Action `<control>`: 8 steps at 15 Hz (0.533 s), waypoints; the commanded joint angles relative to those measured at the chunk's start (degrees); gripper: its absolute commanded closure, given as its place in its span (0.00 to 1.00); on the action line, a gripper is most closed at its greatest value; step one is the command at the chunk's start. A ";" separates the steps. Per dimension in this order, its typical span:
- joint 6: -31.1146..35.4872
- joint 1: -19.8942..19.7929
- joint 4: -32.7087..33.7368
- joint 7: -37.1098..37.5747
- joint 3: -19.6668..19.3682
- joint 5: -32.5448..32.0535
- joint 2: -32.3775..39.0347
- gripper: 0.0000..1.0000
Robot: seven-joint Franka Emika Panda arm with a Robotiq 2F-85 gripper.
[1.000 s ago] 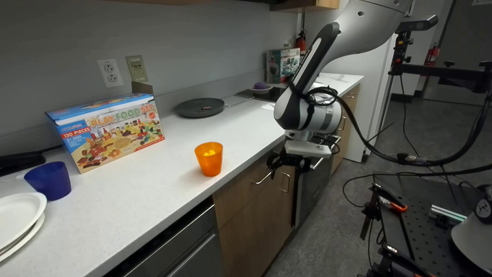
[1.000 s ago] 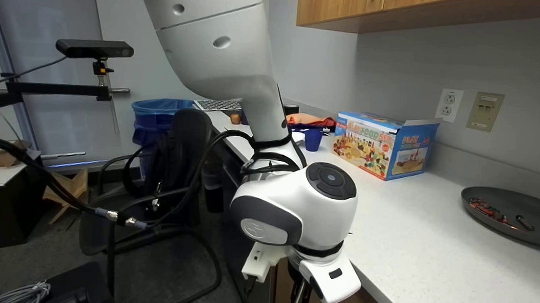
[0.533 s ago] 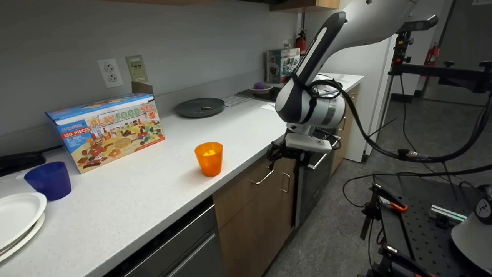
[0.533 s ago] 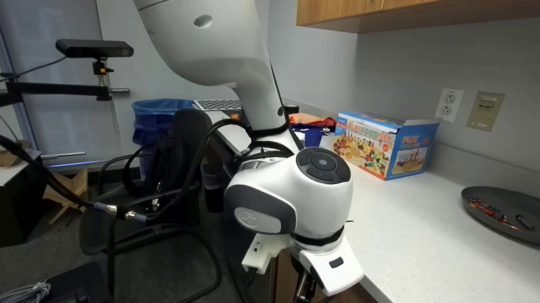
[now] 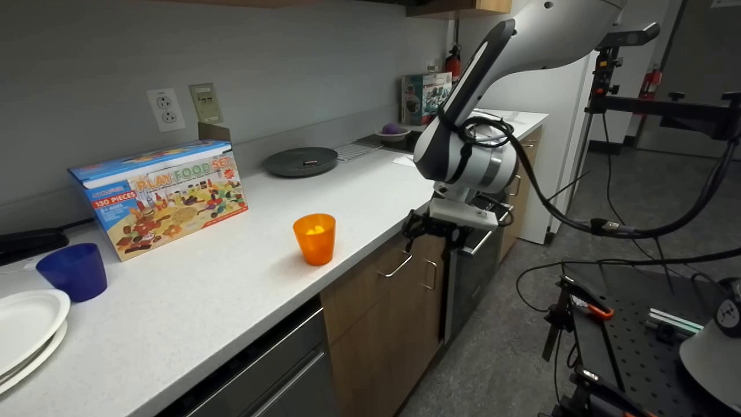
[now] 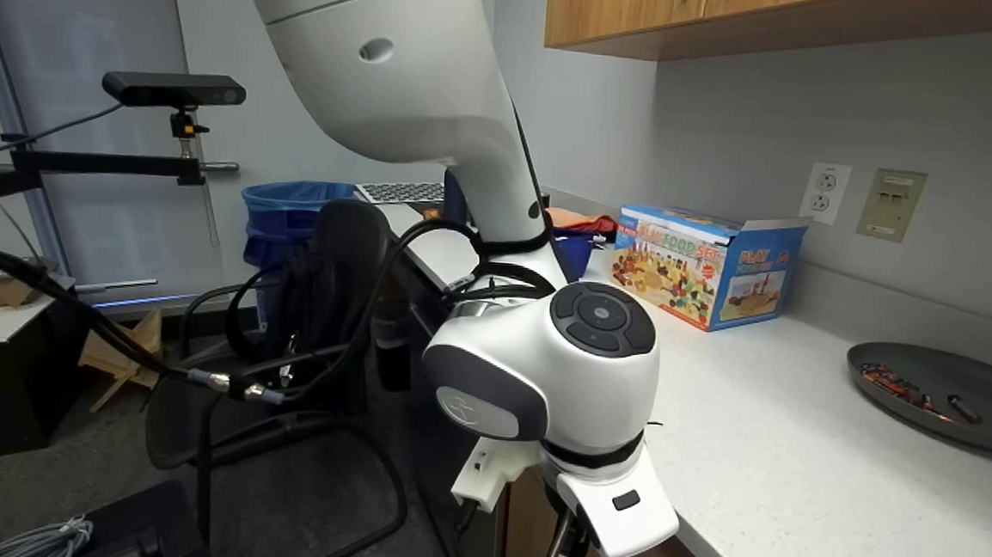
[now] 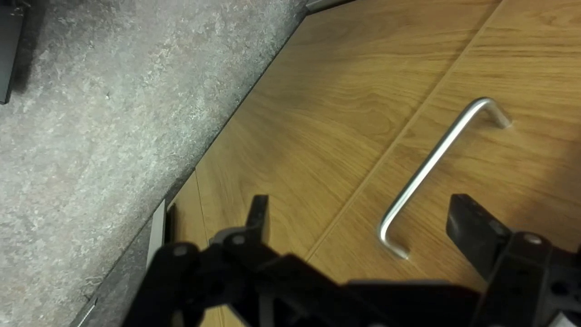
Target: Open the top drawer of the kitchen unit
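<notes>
Along the front of the unit (image 5: 376,353), directly beneath the worktop (image 5: 179,307), the drawer (image 5: 354,296) appears fully closed, its face flush with the door (image 7: 272,136) below; its interior is therefore hidden. From left to right in the wrist view, one finger (image 7: 258,211) of the gripper (image 7: 361,209) shows against the door, the handle (image 7: 421,176) slants across the drawer face, and the opposite finger shows against that face. The fingers are spread, pinching nothing; the nearer end of the handle appears between them, though whether they straddle it in depth cannot be told. Judged from this arrangement, the approach is almost complete; gripping the handle and the entire pull remain.

Containers and dishes along the worktop, from left to right in an exterior view: plates (image 5: 26,317), stacked; just beside them the blue cup (image 5: 74,272), any contents out of sight; the box (image 5: 168,202), with a raised flap (image 5: 214,133), likewise concealing whatever it may hold; the orange cup (image 5: 315,249), with something yellow (image 5: 316,230) inside, too small to identify; the pan (image 5: 283,165), seen in an exterior view to hold small orange and dark pieces (image 6: 890,382); and the bowl (image 5: 393,139), bearing a purple rounded object (image 5: 391,128).
</notes>
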 commanded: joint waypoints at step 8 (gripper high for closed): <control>2.75 -4.72 6.06 -5.31 4.35 5.84 8.15 0.00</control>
